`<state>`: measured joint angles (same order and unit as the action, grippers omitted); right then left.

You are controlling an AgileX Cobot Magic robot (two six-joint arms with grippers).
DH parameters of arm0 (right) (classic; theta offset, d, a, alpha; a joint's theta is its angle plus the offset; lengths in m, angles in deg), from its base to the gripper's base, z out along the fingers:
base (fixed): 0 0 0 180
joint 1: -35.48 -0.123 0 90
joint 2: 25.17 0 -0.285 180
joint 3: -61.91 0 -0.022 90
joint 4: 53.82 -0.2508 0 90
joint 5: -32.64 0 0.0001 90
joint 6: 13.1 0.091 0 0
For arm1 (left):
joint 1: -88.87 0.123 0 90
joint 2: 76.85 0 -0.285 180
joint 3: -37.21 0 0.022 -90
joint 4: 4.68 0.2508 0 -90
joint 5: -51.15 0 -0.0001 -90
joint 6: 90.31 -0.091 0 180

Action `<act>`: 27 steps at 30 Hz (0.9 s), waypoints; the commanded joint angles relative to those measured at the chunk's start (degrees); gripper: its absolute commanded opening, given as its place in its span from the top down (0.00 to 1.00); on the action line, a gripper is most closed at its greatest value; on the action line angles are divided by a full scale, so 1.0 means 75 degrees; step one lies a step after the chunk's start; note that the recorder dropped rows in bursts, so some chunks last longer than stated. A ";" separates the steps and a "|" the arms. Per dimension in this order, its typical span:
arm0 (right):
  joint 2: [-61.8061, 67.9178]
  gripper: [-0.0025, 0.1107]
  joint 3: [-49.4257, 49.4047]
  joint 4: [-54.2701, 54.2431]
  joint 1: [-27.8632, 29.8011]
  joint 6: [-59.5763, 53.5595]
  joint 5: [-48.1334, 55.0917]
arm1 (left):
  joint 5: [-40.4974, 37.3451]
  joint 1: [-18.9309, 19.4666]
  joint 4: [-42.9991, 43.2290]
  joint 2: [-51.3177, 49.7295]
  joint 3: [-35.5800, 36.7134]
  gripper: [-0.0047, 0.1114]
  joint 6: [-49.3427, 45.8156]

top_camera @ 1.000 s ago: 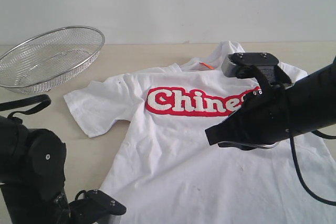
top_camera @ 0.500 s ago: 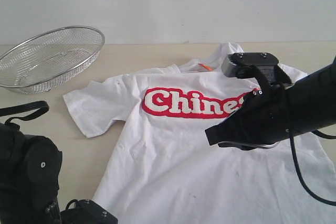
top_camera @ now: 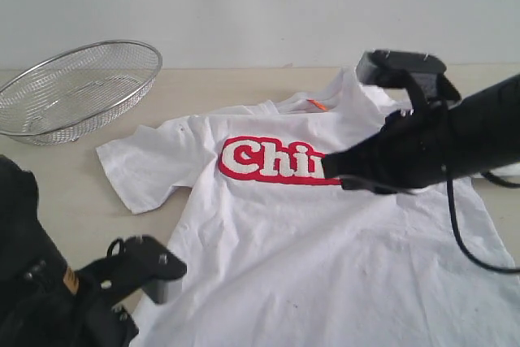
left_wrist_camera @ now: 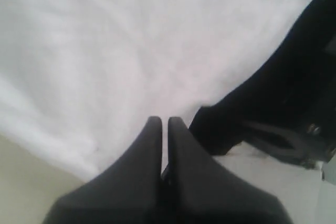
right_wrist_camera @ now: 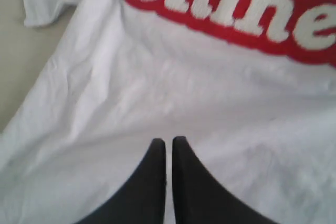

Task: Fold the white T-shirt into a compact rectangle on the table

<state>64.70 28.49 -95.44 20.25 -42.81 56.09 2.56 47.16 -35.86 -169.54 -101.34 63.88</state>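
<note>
White T-shirt [top_camera: 284, 233] is spread flat on the bench [top_camera: 81, 193], hem nearest; the left tool [left_wrist_camera: 164, 124] is seen at its left hem edge, the right tool [right_wrist_camera: 169, 142] above the chest, both closed, nothing held

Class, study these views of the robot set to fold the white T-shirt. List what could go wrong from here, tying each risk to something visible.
1. The left fingers and right fingers are shut over the white T-shirt; lowered like that, they may push and bunch the cloth instead of pinching it.
2. The right arm's cable hangs over the shirt and could drag it.
3. The left wrist view shows a black stand close by, so the left arm might hit it.
</note>
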 commanded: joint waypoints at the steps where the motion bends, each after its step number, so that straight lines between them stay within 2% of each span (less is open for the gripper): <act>1: 0.0302 0.98 0.0983 0.0047 0.0831 0.0179 0.0557 | 0.0590 0.0114 0.0171 0.0816 -0.0701 0.92 0.0411; 4: 0.0722 0.98 0.1672 0.0135 0.1253 0.0130 0.0998 | 0.1199 0.0453 0.0719 0.0805 -0.1253 0.92 0.0969; 12: 0.2444 0.98 0.3328 0.0265 0.1367 0.0152 0.1477 | 0.1572 0.1965 0.0888 -0.1077 -0.3296 0.92 0.0457; 15: 0.3089 0.98 0.3695 0.0219 0.1353 -0.0089 0.1673 | 0.1572 0.2247 0.0888 -0.2017 -0.4022 0.92 0.0181; 20: 0.3801 0.98 0.4120 0.0235 0.1511 -0.0183 0.1198 | 0.1677 0.2568 0.0888 -0.3449 -0.5242 0.92 -0.0244; 23: 0.4187 0.98 0.4767 0.0235 0.1733 -0.0183 0.1424 | 0.1766 0.2762 0.0801 -0.3993 -0.6279 0.92 -0.0244; 24: 0.4413 0.98 0.5336 0.0235 0.1890 -0.0183 0.1590 | 0.1659 0.2908 0.0832 -0.4334 -0.7092 0.92 -0.0244; 27: 0.5024 0.98 0.6483 0.0235 0.2089 0.0023 0.1919 | 0.1350 0.3099 0.0672 -0.5033 -0.8544 0.92 -0.0244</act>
<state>99.66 72.04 -93.94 34.83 -43.79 68.53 14.31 69.44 -29.53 -204.16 -158.56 62.45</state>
